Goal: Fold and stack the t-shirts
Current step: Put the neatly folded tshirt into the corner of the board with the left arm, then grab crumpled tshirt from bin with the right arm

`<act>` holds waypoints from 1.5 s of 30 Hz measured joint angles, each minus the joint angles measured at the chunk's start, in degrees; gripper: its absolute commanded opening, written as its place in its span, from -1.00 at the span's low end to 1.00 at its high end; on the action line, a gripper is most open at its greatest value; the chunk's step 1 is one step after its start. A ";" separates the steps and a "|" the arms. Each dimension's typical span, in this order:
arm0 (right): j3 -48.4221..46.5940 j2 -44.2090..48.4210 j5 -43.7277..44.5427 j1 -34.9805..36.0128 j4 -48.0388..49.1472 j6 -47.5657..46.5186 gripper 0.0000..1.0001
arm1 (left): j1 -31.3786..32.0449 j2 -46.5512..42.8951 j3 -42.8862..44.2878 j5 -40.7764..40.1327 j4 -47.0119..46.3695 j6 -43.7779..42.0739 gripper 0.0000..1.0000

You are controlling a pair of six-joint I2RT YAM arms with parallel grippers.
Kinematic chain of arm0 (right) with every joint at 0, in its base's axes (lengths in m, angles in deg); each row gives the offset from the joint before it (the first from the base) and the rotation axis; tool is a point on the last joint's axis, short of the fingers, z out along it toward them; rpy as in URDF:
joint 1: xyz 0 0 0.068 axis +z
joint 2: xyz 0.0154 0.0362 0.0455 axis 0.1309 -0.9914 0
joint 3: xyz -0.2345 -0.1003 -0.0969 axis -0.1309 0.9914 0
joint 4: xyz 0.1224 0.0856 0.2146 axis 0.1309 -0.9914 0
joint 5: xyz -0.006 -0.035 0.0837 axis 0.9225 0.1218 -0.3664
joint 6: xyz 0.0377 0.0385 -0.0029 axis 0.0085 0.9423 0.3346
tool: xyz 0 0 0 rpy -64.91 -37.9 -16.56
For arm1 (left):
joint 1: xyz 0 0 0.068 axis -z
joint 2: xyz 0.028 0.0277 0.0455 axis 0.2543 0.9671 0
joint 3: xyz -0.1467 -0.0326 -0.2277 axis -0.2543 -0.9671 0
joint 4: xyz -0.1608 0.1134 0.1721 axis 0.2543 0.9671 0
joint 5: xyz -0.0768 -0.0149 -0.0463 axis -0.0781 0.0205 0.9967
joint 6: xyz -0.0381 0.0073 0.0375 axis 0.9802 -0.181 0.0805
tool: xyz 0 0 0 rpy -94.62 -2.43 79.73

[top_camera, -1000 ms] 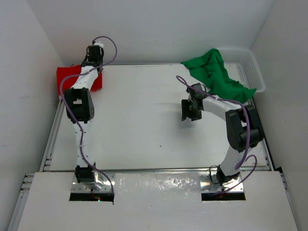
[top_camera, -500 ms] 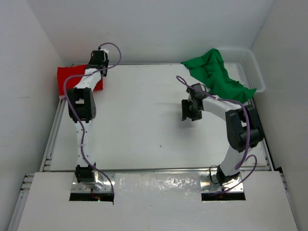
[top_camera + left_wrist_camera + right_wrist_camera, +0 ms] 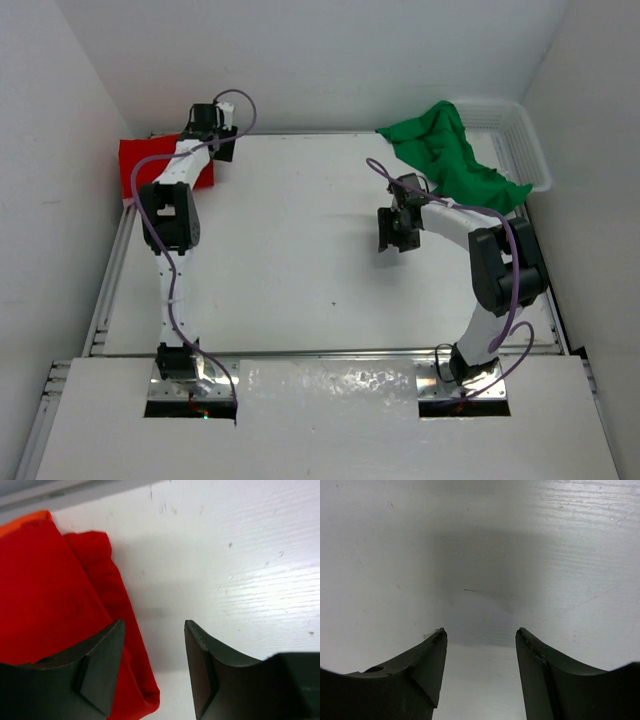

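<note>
Fingers (image 3: 100, 665) of the left gripper (image 3: 154, 627) stand partly apart with nothing between them; the folded red shirt (image 3: 45, 605) lies under and to the left of the left finger, a sliver of orange shows at its far corner, and bare table (image 3: 240, 555) lies under the right finger. The right gripper (image 3: 480, 635) hangs with its fingers wide over the table, holding nothing. The green shirt (image 3: 450, 150) lies crumpled beyond them to the right, draped from the end of the white basket (image 3: 528, 150) onto the table.
</note>
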 measured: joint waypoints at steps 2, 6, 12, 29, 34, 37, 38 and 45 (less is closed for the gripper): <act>0.00 0.00 0.09 -0.04 -0.04 -0.09 0.11 | 0.00 -0.39 0.59 0.85 0.33 0.66 0.06; 0.00 0.00 0.13 -0.39 -0.37 -0.22 0.11 | 0.00 -3.13 0.61 3.15 4.81 1.68 0.14; -0.22 0.24 0.11 -0.92 -0.85 -0.22 0.12 | -1.03 -18.64 -9.16 5.14 9.38 1.86 0.22; 13.99 23.12 1.33 -3.43 -2.01 -0.11 0.34 | -1.99 -56.98 -75.67 10.99 13.51 -13.18 0.12; 20.90 29.79 1.60 -3.65 -1.62 0.33 0.35 | 1.09 -66.64 -88.54 8.11 8.52 -16.76 0.13; 24.00 32.81 1.22 -3.67 -1.53 1.18 0.35 | 4.74 -68.91 -92.45 6.82 5.05 -17.22 0.13; 24.63 33.53 1.01 -3.67 -1.49 1.49 0.35 | 5.44 -69.88 -93.22 6.47 3.34 -17.11 0.13; 25.59 37.13 -0.61 -3.69 -2.01 3.04 0.35 | 7.04 -71.30 -94.88 5.97 -2.32 -16.52 0.13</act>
